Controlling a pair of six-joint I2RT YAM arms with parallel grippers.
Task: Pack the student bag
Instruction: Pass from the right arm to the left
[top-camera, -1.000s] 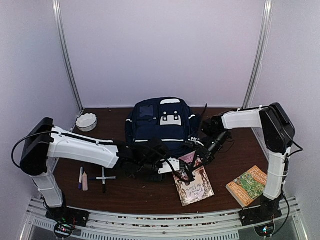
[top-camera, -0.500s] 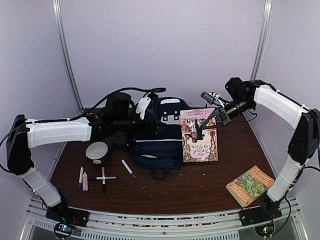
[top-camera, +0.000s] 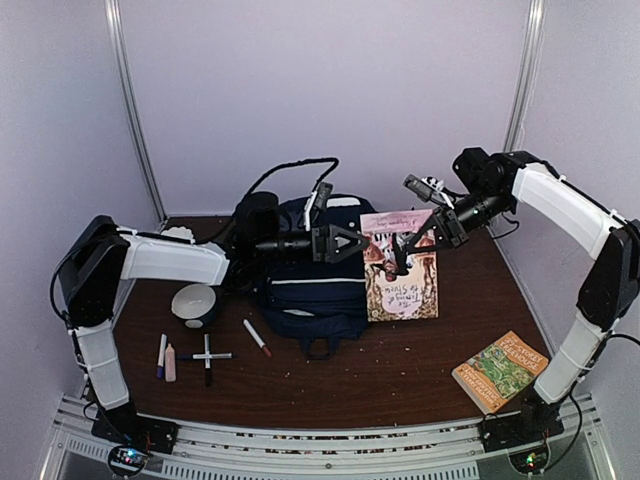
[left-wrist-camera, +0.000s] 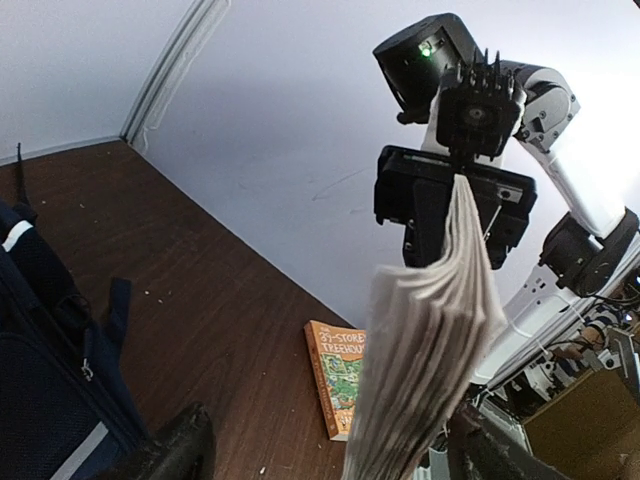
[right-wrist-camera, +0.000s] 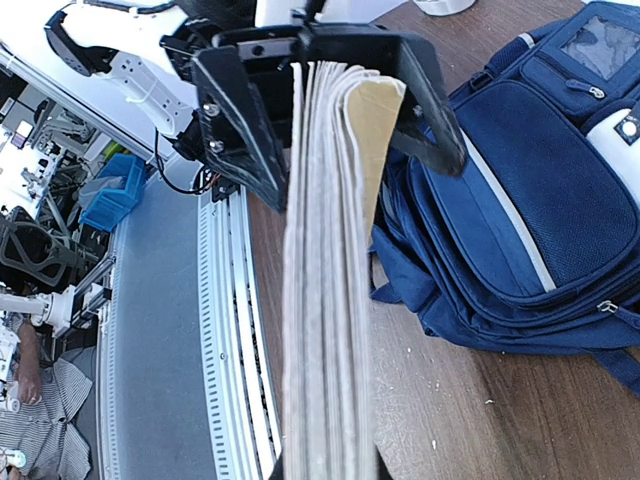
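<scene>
The student bag (top-camera: 310, 290) lies navy and flat at the table's middle, also seen in the right wrist view (right-wrist-camera: 520, 200) and the left wrist view (left-wrist-camera: 50, 380). My right gripper (top-camera: 422, 234) is shut on the top of a pink book (top-camera: 400, 275), holding it upright just right of the bag. The book shows edge-on in both wrist views (left-wrist-camera: 430, 340) (right-wrist-camera: 325, 300). My left gripper (top-camera: 345, 243) stands open, one finger on each side of the book's free edge (right-wrist-camera: 335, 110). I cannot tell whether its fingers (left-wrist-camera: 170, 450) touch the book.
An orange book (top-camera: 500, 370) lies front right. A white bowl (top-camera: 195, 302) sits left of the bag. A marker (top-camera: 257, 337) lies in front of the bag, with more pens (top-camera: 207, 357) and a glue stick (top-camera: 170, 362) at front left.
The right arm has lifted the pink book off the table and holds it upright. The left arm has risen over the bag, and its jaws have opened wide around the book's edge.
</scene>
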